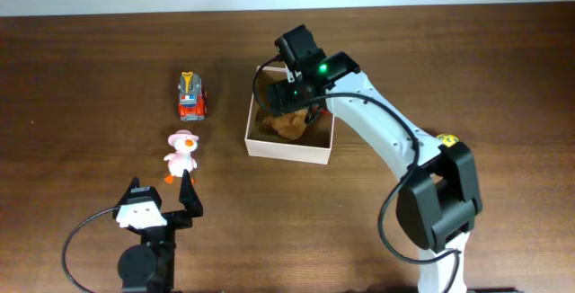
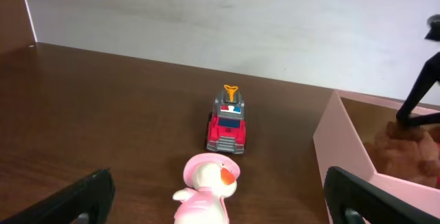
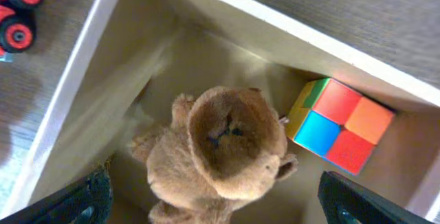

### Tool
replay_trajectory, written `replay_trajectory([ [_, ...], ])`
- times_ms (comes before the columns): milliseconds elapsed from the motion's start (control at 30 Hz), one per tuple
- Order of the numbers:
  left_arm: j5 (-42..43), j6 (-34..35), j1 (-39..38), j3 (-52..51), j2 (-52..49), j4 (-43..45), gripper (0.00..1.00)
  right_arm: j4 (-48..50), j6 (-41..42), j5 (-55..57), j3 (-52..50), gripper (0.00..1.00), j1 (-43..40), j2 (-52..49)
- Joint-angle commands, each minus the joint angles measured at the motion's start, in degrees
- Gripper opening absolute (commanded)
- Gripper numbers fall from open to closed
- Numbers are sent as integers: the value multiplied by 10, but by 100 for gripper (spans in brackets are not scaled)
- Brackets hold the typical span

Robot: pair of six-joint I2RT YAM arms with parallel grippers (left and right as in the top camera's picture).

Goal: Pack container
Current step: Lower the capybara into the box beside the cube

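The container [image 1: 287,146] is a square white-walled box at the table's middle; its pale wall [image 2: 344,145] shows in the left wrist view. Inside lie a brown teddy bear [image 3: 220,148] and a colourful cube [image 3: 340,124]. My right gripper [image 1: 289,104] hangs over the container, open, its fingers [image 3: 89,196] wide on either side of the bear and apart from it. A pink duck toy [image 1: 182,155] stands left of the container, with a red toy truck [image 1: 190,96] beyond it. My left gripper [image 1: 162,199] is open just in front of the duck [image 2: 206,193].
A small yellow object [image 1: 446,138] lies on the brown wooden table [image 1: 90,77] behind the right arm. A white wall [image 2: 240,18] rises past the table's far edge.
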State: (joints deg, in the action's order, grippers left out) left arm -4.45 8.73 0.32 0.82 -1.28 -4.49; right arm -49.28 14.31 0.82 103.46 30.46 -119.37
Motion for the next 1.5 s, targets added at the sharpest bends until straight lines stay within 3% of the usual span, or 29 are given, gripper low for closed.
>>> replay_trajectory([
  [0, 6, -9, 1, -3, 3, 1, 99, 4, 25, -3, 8, 97, -2, -21],
  [100, 6, -9, 1, -3, 3, 1, 99, 12, 43, -3, 7, 92, -2, -33],
  [300, 6, -9, 1, -3, 3, 1, 99, 25, 49, -3, 7, 65, -1, -43],
  [400, 6, -9, 1, -3, 3, 1, 99, 26, 49, -3, 7, 58, -1, -48],
  [600, 6, -9, 1, -3, 3, 1, 99, 24, 53, -3, 5, 58, -1, -64],
  [733, 6, -9, 1, -3, 3, 1, 99, 22, 57, -4, 3, 72, -1, -72],
  [867, 6, -9, 1, -3, 3, 1, 99, 22, 57, -4, 3, 72, -1, -74],
  [1133, 6, -9, 1, -3, 3, 1, 99, 19, 57, -4, 3, 25, -1, -74],
  [1333, 6, -9, 1, -3, 3, 1, 99, 5, 57, -3, 13, 16, -1, -70],
  [1467, 6, -9, 1, -3, 3, 1, 99, -7, 57, -3, 29, 16, -1, -56],
])
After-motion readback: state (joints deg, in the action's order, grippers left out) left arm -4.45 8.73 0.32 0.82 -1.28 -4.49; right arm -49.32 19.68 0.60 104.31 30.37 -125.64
